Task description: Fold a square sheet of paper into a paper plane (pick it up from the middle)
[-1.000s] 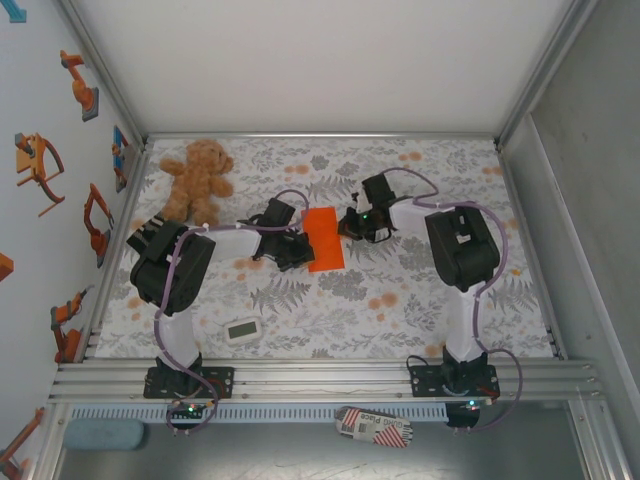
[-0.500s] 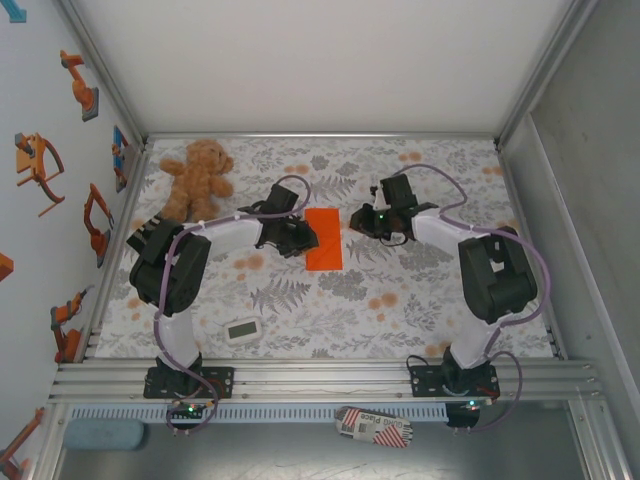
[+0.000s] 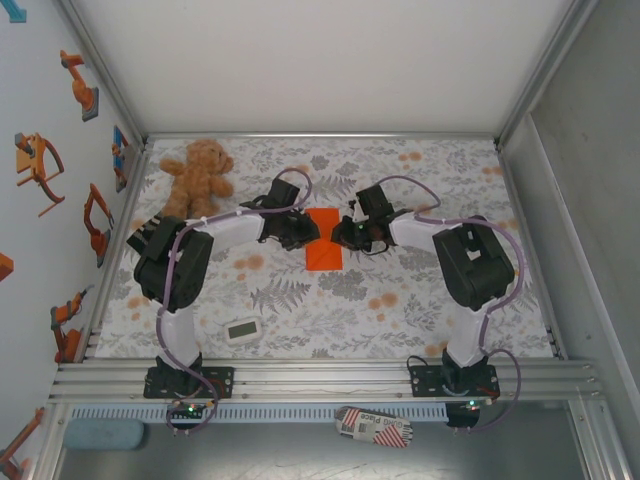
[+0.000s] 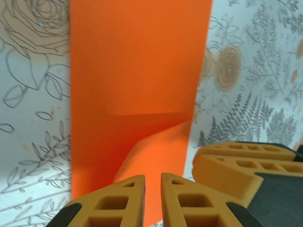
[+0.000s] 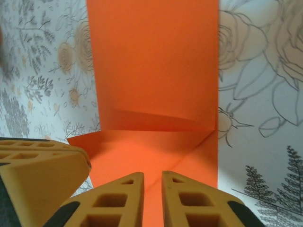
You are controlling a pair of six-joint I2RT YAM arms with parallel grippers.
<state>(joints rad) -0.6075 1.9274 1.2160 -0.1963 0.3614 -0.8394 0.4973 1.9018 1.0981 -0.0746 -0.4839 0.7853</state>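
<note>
1. Left fingers (image 4: pixel 128 198): almost together, with a thin slit between them. The tips sit over the paper (image 4: pixel 137 71) where a flap lifts. Can't tell if they pinch it.
2. Right fingers (image 5: pixel 118 198): same thin slit, over the paper's other long edge. A diagonal crease runs toward the tips. Grip can't be told.
3. The paper (image 3: pixel 323 252) is a narrow folded rectangle, flat on the desk (image 3: pixel 420 300), mid-desk, between both sets of fingers.
4. Change: half a second ago only the right arm stood off the paper; the left fingers were already over its left edge. Now both are at its far half, tips nearly meeting. The paper hasn't shifted.
5. Meaning: probably setting up the next fold. It's still a strip with no point, so the task looks early.
6. Writing: the pack (image 3: pixel 375 428) past the near rail has print too small to read. The timer (image 3: pixel 243 330) display is unreadable. Teddy (image 3: pixel 197 178) sits far left.
</note>
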